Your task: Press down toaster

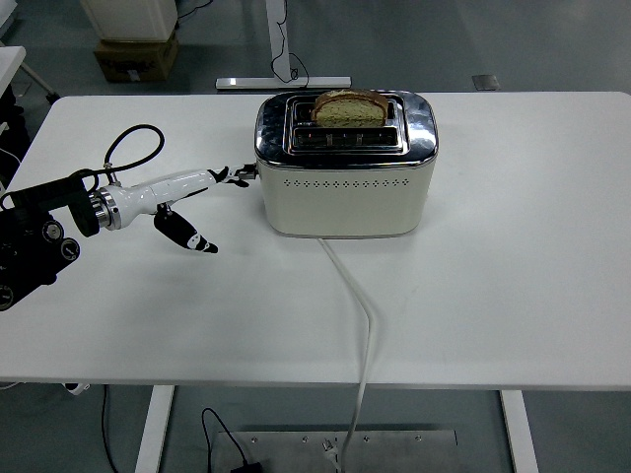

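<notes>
A cream toaster (pixel 345 187) with a chrome top stands at the table's middle back. A slice of brown bread (pixel 349 106) sits in its rear slot, only its upper part showing. My left hand (pixel 202 202) reaches in from the left with mostly black fingers stretched out. Its upper fingertips (pixel 235 177) rest on the lever at the toaster's left end. The thumb (pixel 187 233) hangs below, apart from the toaster. The hand holds nothing. My right arm is out of view.
A white power cord (pixel 355 296) runs from the toaster's front over the table's near edge. A black cable loop (pixel 133 143) arches above my left wrist. Cardboard boxes and a desk leg stand on the floor beyond the table.
</notes>
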